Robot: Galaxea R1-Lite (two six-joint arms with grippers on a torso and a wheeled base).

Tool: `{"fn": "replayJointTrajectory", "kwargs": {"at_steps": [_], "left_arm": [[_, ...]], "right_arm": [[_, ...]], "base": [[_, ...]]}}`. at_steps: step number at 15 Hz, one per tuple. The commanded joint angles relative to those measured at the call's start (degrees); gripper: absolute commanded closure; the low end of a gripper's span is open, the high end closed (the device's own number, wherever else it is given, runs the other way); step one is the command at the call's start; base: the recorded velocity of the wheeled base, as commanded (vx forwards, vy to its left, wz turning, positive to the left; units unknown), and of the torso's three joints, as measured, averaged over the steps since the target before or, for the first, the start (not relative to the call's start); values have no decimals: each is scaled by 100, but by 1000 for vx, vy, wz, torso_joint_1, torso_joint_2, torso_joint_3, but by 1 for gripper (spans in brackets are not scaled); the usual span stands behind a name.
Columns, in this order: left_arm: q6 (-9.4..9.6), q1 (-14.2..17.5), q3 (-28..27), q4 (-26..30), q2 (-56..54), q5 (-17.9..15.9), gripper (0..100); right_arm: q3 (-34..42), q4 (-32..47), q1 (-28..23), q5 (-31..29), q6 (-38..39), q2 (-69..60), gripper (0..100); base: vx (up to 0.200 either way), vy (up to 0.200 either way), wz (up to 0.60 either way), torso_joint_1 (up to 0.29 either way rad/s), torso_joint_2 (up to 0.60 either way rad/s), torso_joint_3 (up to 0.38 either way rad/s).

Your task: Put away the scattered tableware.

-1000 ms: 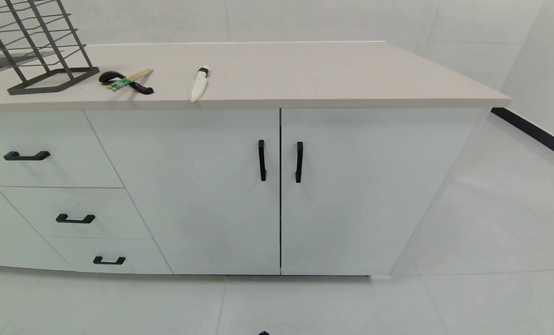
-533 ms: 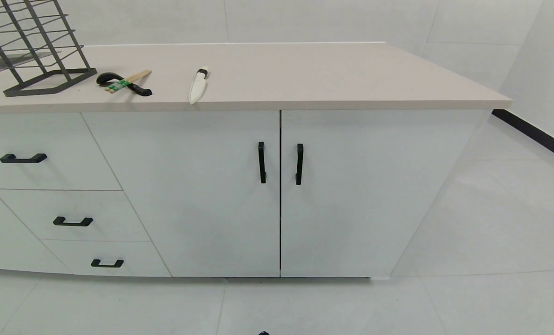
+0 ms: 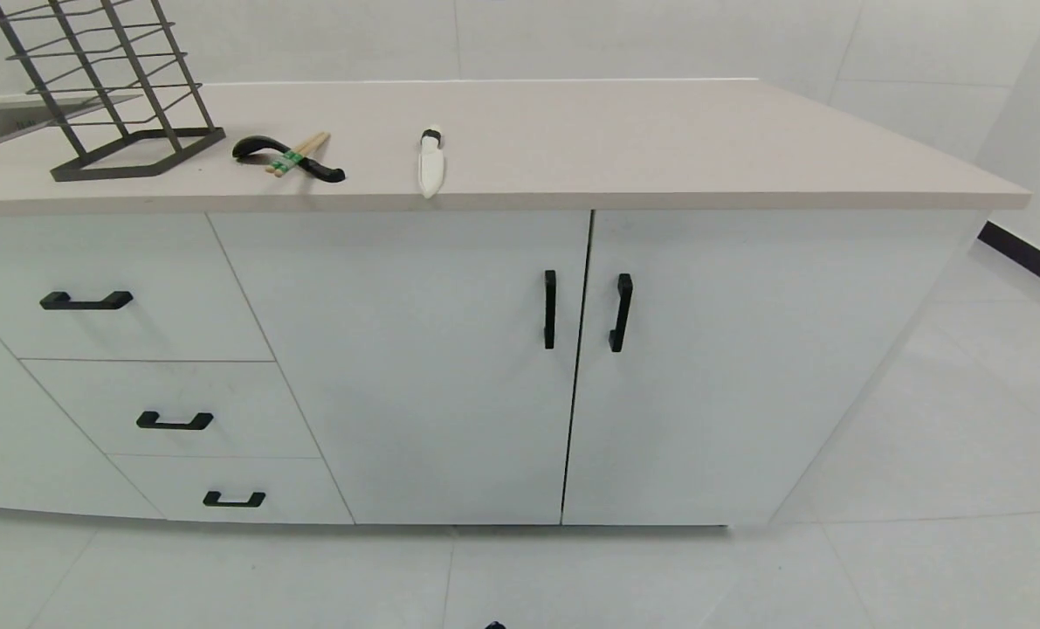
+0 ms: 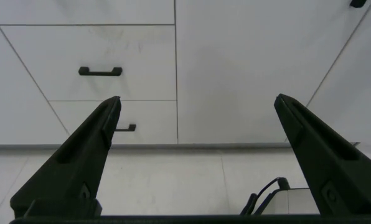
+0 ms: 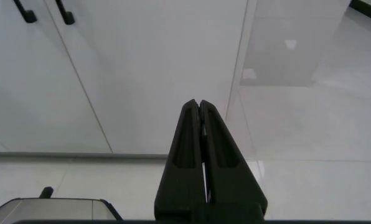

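Three utensils are lying on the bench (image 3: pixel 624 131), in the upper left of the head view. A black spoon (image 3: pixel 253 146) and a chopstick pair (image 3: pixel 298 154) are crossing each other near the wire rack (image 3: pixel 118 96). A white knife (image 3: pixel 431 168) is lying apart from them, toward the frame centre, close to the bench's front edge. Below the bench top, three drawers (image 3: pixel 127 262) and two doors (image 3: pixel 415 367) are standing closed. The left claw (image 4: pixel 198 99) is hanging released, fingers wide apart, facing the drawers. The right claw (image 5: pixel 200 104) is hanging clenched, grasping nothing, facing a door.
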State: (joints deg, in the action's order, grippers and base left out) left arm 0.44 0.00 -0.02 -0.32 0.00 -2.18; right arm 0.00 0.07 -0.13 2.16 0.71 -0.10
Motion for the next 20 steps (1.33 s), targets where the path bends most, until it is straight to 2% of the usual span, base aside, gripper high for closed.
{"fn": "replayJointTrajectory", "kwargs": {"at_steps": [1,5,10,14,20], "left_arm": [[0,0,2,5,0,-2,0],[-9,0,2,5,0,-2,0],[-9,0,2,5,0,-2,0],[-9,0,2,5,0,-2,0],[0,0,2,5,0,7,0]], "right_arm": [[0,-7,-4,4,0,10,100],[0,-7,5,4,0,10,100],[0,-7,5,4,8,10,100],[0,-7,5,4,0,10,100],[0,-7,5,4,0,10,100]], "base": [[0,0,0,0,0,0],[0,0,0,0,0,0],[0,200,0,3,1,0],[0,0,0,0,0,0],[0,200,0,2,4,2]]}}
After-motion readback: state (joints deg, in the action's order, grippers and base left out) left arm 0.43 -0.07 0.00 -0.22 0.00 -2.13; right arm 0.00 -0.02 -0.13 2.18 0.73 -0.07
